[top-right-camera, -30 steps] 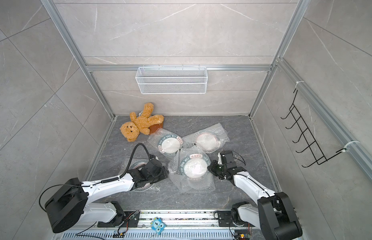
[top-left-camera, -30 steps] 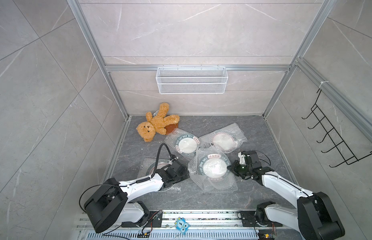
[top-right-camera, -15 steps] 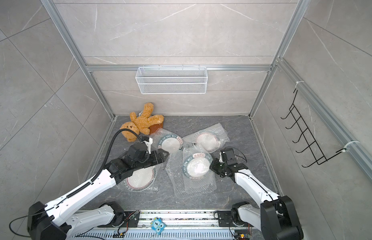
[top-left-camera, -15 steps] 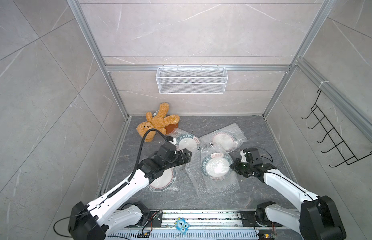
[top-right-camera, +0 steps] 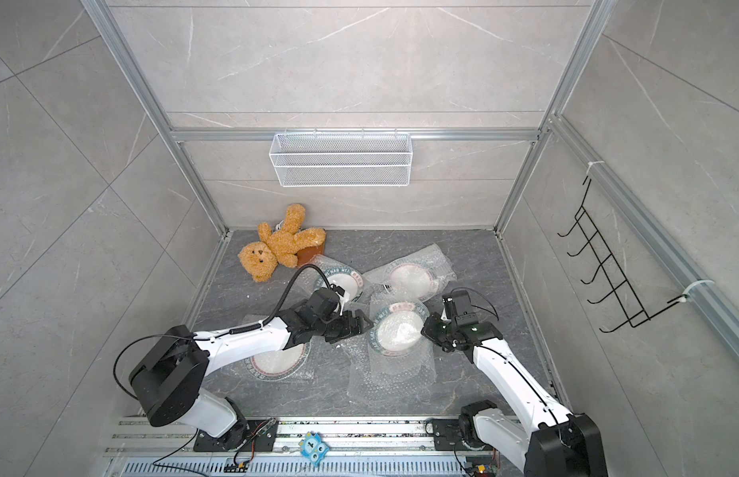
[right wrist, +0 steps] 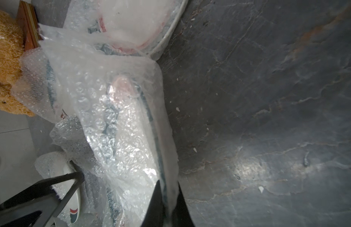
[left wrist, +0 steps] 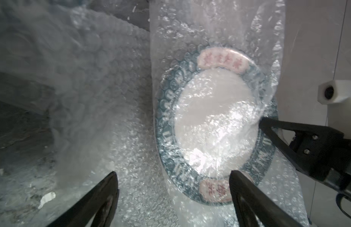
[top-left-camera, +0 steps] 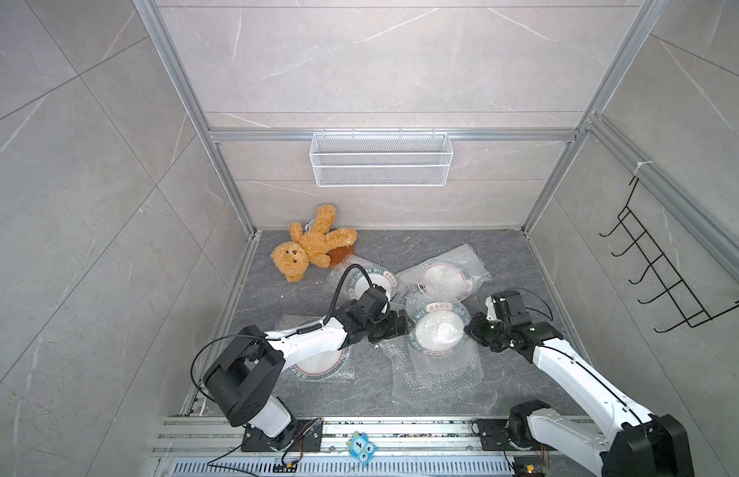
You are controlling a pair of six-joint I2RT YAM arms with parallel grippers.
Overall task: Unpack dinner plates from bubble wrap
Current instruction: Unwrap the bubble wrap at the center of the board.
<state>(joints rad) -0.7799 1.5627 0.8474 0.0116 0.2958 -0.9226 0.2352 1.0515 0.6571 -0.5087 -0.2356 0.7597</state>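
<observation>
Left end effector [top-left-camera: 405,326] seen spread wide, positioned just beside wrapped dinner plate [top-left-camera: 438,330] at table [top-left-camera: 401,247] centre. Right end effector [top-left-camera: 469,330] pressed together, bubble wrap [top-left-camera: 438,367] pinched at plate's opposite rim.

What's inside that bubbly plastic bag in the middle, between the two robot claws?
A dinner plate: white centre, dark green rim band and red patches, all showing through the bubble wrap. Its underside and anything beneath it are hidden.

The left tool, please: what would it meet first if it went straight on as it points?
Probably the bubble wrap over the middle dinner plate, which the right tool pinches at its far edge; depth unclear.
</observation>
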